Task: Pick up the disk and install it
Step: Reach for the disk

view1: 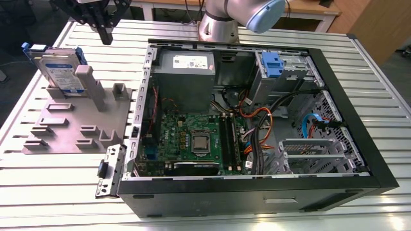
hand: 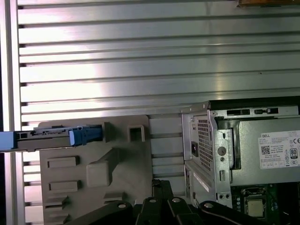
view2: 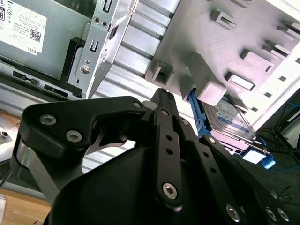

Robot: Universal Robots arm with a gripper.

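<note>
The disk [view1: 61, 67] stands on edge in a slot of the grey fixture plate [view1: 64, 130] at the exterior view's left, silver with a white-and-blue label and blue bracket. Both wrist views show it too: the disk [view2: 234, 117] beyond the fingertips, and the disk [hand: 56, 136] edge-on in the fixture [hand: 126, 164]. My gripper [view1: 105, 41] hangs above the table between the disk and the computer case, higher than the disk and apart from it. The fingers [view2: 164, 122] meet at their tips, shut on nothing. In the first wrist view the gripper [hand: 159, 182] points down at the fixture's edge.
An open computer case [view1: 359, 120] lies on the slatted metal table [view1: 385, 62]. Inside are a grey power-supply box [view1: 186, 67], a motherboard [view1: 192, 139], cables, and a drive bay with a blue latch [view1: 273, 65]. The arm's base [view1: 218, 24] stands behind the case.
</note>
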